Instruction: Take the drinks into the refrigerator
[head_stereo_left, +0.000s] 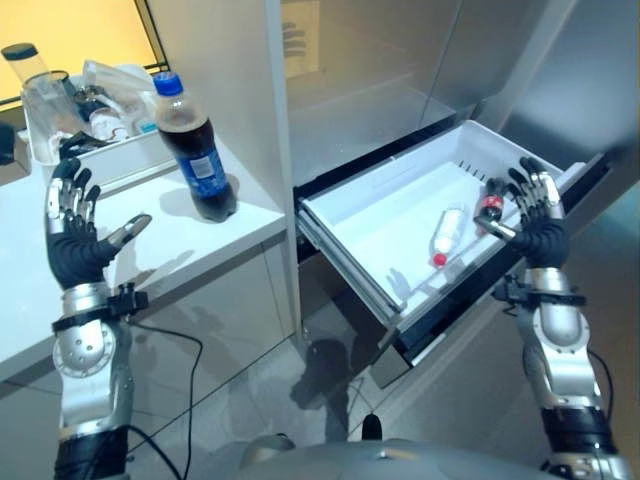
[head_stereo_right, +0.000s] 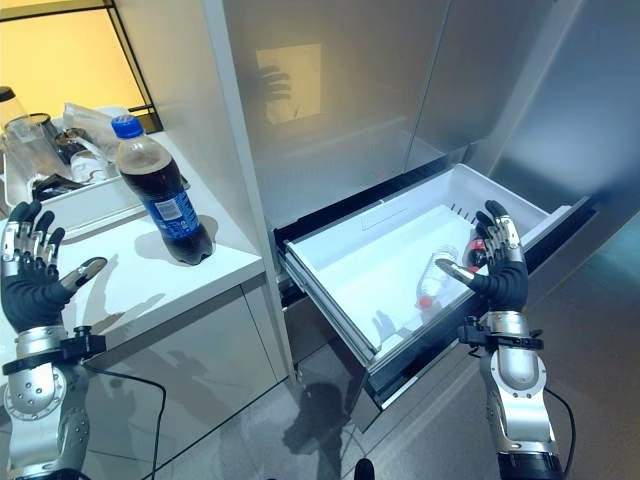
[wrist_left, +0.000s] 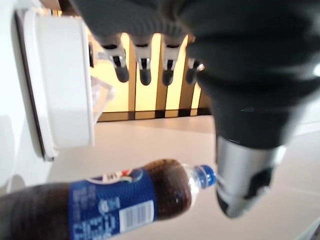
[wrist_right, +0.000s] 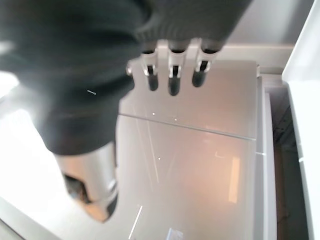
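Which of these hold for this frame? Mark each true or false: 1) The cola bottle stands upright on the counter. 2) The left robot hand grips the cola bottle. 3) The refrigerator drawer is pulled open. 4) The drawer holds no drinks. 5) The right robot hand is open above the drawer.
1) The cola bottle stands upright on the white counter. True.
2) The left robot hand grips it. False: the hand is open, beside the bottle and apart from it.
3) The refrigerator drawer is pulled open. True.
4) The drawer holds no drinks. False: a small clear bottle with a red cap lies inside.
5) The right robot hand is open above the drawer. True.
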